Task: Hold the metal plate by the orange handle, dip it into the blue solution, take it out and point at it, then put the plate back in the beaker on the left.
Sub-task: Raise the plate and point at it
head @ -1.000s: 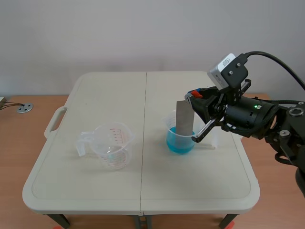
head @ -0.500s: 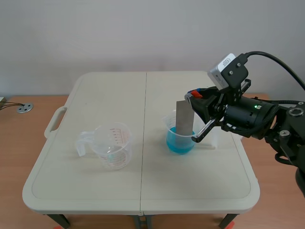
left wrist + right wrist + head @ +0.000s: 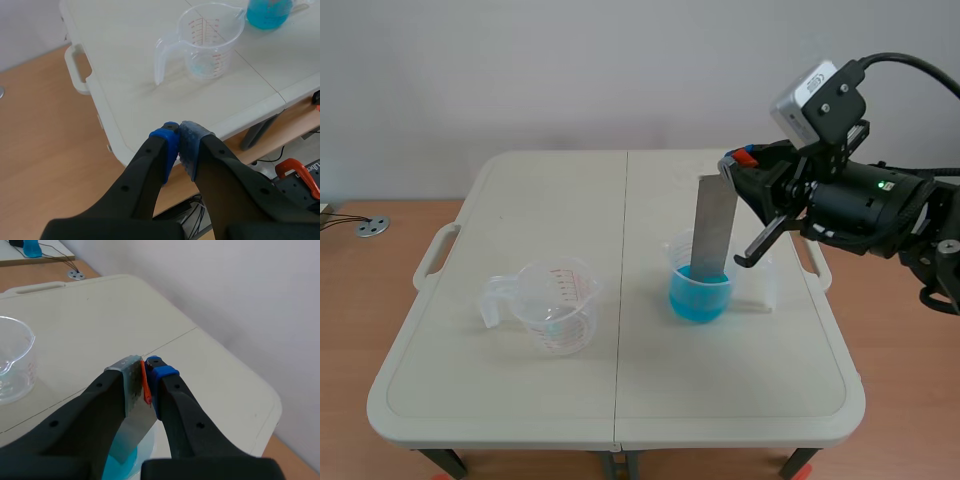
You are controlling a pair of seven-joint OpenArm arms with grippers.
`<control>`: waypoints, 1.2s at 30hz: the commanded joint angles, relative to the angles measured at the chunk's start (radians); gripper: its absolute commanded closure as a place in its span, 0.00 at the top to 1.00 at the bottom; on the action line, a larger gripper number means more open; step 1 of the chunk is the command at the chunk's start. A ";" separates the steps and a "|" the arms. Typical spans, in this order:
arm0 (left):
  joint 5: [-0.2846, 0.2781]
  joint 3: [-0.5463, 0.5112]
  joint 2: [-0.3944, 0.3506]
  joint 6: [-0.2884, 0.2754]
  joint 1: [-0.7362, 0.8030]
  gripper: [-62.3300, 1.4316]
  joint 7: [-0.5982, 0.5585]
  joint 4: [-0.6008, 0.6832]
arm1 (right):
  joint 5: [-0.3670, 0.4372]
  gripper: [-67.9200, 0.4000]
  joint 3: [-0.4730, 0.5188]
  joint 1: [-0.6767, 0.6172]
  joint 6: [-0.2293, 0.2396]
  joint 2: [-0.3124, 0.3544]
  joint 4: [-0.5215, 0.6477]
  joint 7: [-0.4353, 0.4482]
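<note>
- While the right gripper [image 3: 736,168] stays out of the liquid, clamped on the orange handle [image 3: 145,382], the metal plate [image 3: 713,225] hangs nearly upright below its fingertips, its lower end inside the beaker of blue solution [image 3: 699,290].
- The clear beaker [image 3: 557,305] stands well apart on the table's [image 3: 520,400] left half.
- The left gripper [image 3: 179,140] has its pads pressed together on nothing, beside the table's edge.

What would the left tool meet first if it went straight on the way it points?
Probably the clear beaker, some way ahead of the shut left tool, which angles down. The table top lies further along that line; depth is unclear, so it stays possible.
</note>
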 commanded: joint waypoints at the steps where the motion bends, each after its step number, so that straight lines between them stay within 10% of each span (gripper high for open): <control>1: -0.008 -0.001 -0.003 0.001 -0.003 0.05 -0.010 0.011 | 0.014 0.02 0.011 0.014 0.008 0.008 0.043 0.005; 19: 0.008 0.064 -0.004 -0.067 -0.365 0.05 0.216 0.011 | 0.016 0.02 0.042 0.013 0.008 0.008 0.235 -0.050; 36: 0.139 0.474 0.032 -0.100 -0.950 0.05 0.440 -0.125 | 0.045 0.02 0.042 0.011 0.008 0.007 0.327 -0.058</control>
